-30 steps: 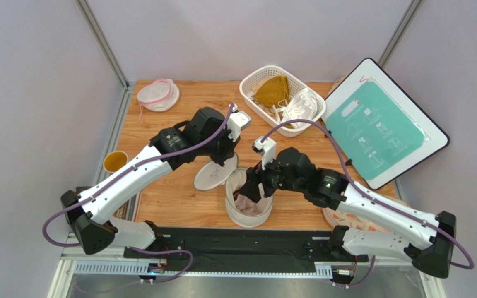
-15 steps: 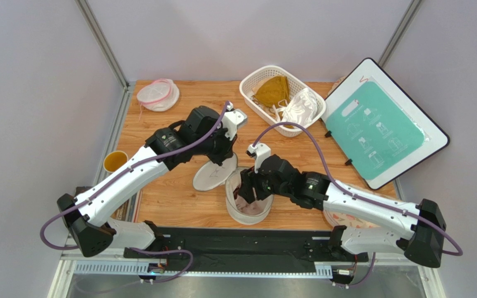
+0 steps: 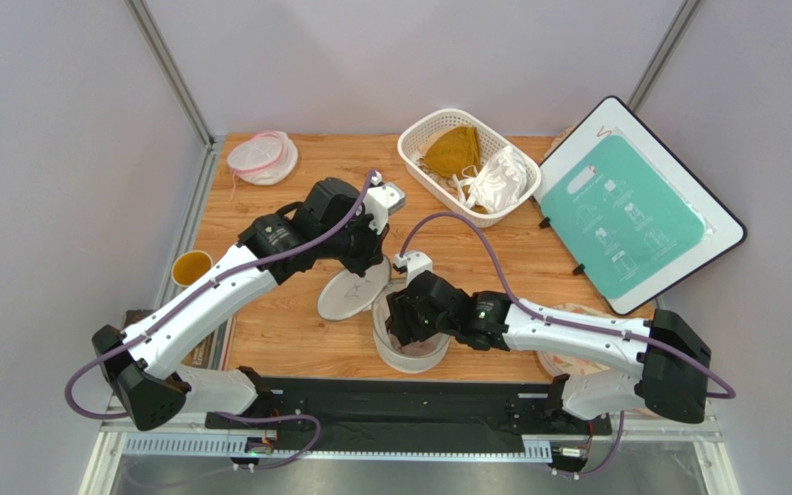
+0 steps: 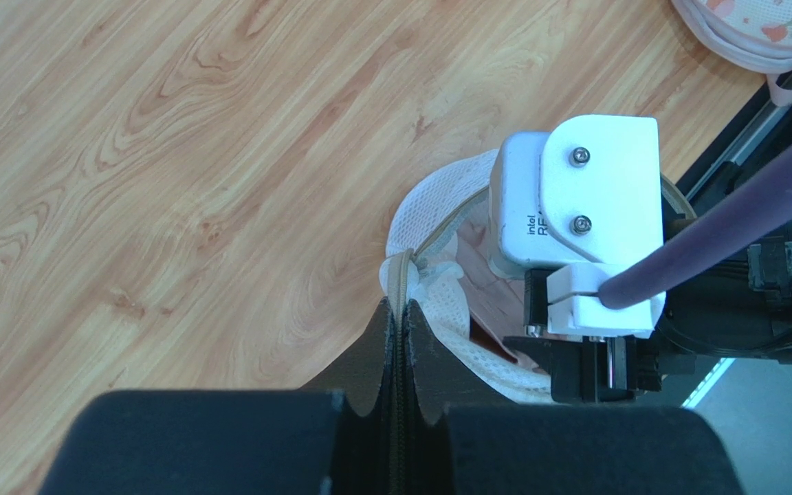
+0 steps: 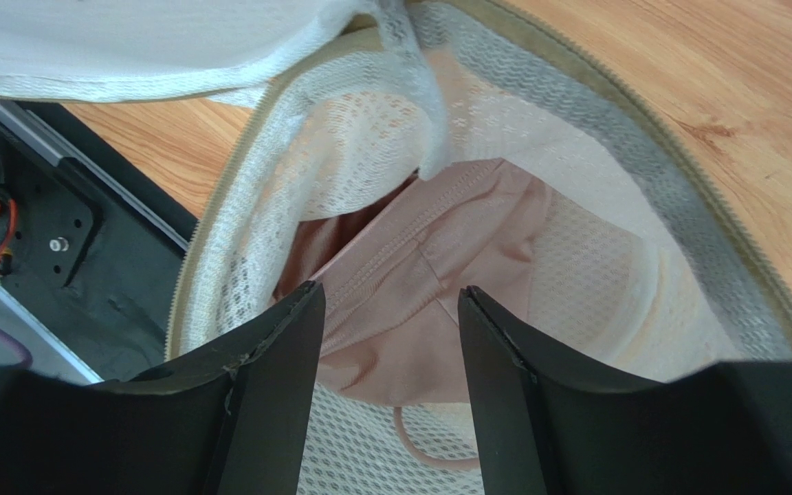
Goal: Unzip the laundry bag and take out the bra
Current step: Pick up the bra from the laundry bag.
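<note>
The whitish mesh laundry bag (image 3: 412,354) stands open near the table's front edge, its round lid flap (image 3: 352,293) folded back to the left. My left gripper (image 3: 371,270) is shut on the bag's zipper edge, seen pinched between the tips in the left wrist view (image 4: 398,311). My right gripper (image 3: 402,318) is open and reaches down into the bag's mouth. In the right wrist view its jaws (image 5: 390,299) stand apart just above the pale pink bra (image 5: 441,263), which lies crumpled inside the mesh wall (image 5: 627,273). A thin pink strap (image 5: 421,443) shows below it.
A white basket (image 3: 417,130) at the back holds a mustard bra (image 3: 452,150) and a white bra (image 3: 499,179). A small pink-rimmed mesh pouch (image 3: 263,157) lies back left. A yellow cup (image 3: 192,268) stands left, a teal board (image 3: 633,206) right.
My right gripper has moved left and down into the bag's opening. My left gripper has shifted slightly left, keeping its hold on the zipper edge and the lid.
</note>
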`<move>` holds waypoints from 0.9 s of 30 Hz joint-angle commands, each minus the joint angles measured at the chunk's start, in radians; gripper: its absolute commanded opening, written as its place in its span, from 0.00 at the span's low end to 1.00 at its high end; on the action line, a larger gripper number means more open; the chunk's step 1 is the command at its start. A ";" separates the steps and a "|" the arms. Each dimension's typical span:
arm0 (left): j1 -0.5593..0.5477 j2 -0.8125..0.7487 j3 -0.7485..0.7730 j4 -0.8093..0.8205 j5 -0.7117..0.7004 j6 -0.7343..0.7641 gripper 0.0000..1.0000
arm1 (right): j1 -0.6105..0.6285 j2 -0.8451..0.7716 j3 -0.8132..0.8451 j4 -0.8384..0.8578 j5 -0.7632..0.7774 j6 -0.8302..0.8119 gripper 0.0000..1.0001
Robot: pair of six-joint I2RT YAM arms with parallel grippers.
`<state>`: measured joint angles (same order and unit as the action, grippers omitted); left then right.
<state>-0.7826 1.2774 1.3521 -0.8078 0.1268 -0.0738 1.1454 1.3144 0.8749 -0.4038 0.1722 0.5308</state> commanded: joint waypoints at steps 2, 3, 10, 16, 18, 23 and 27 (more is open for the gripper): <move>0.006 -0.026 -0.001 0.027 0.025 -0.026 0.00 | 0.016 0.005 -0.014 0.114 -0.023 0.037 0.57; 0.006 -0.026 0.001 0.028 0.025 -0.026 0.00 | 0.017 0.008 -0.017 0.120 -0.031 0.038 0.58; 0.009 -0.026 -0.001 0.028 0.019 -0.024 0.00 | 0.037 0.051 -0.016 0.132 -0.053 0.054 0.61; 0.017 -0.029 -0.004 0.030 0.020 -0.024 0.00 | 0.047 0.075 -0.045 0.135 -0.040 0.092 0.50; 0.019 -0.030 -0.005 0.030 0.020 -0.023 0.00 | 0.047 0.075 -0.054 0.135 -0.043 0.100 0.39; 0.022 -0.026 -0.013 0.032 0.017 -0.017 0.00 | 0.047 0.031 -0.031 0.091 -0.027 0.071 0.00; 0.022 -0.024 -0.019 0.030 0.013 -0.015 0.00 | 0.047 -0.046 0.018 0.028 0.013 0.037 0.00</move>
<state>-0.7685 1.2770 1.3392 -0.8005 0.1326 -0.0837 1.1873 1.3640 0.8230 -0.3325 0.1310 0.6006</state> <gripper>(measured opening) 0.011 0.010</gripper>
